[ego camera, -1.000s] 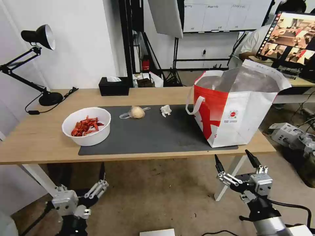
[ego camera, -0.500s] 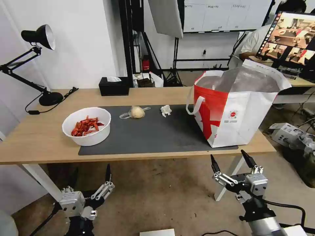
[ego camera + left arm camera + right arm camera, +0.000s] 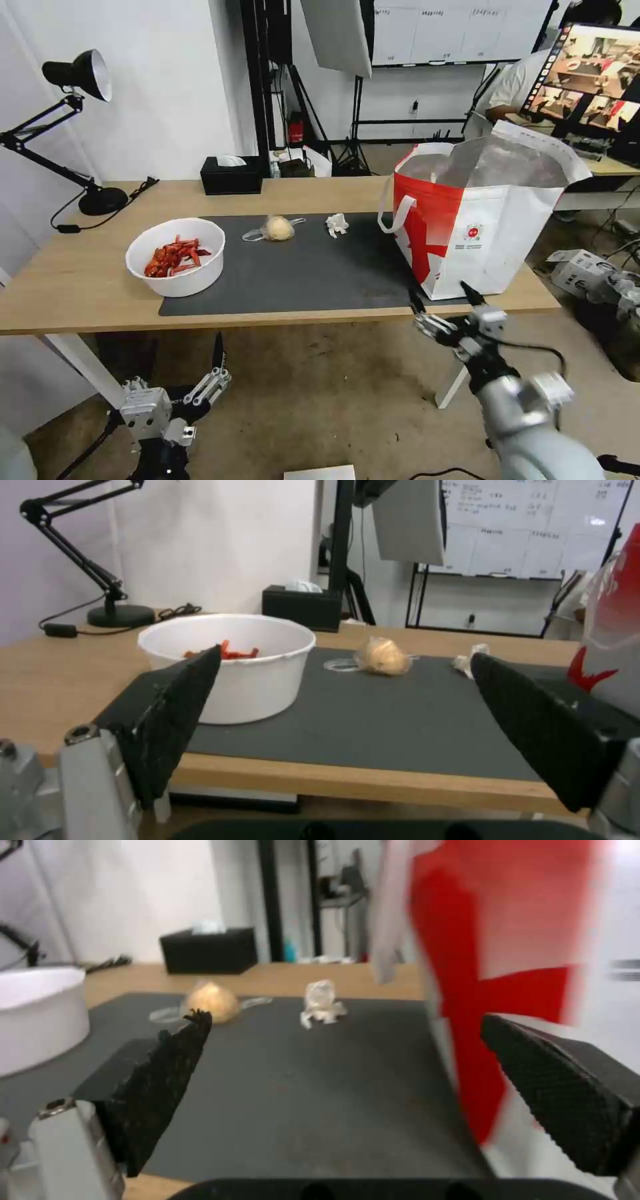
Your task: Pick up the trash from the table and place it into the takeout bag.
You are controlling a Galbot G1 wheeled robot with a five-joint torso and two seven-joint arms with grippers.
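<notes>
The right gripper (image 3: 443, 308), fingers spread and empty, is seen at the table's (image 3: 80, 280) front edge beside the takeout bag (image 3: 480, 220), lower and further left than a second ago. The crumpled tissue (image 3: 337, 225), wrapped lump (image 3: 279, 229) and bowl of shells (image 3: 176, 256) lie beyond on the open mat (image 3: 313, 273). The left gripper (image 3: 183, 370) is held spread in front of the table.
</notes>
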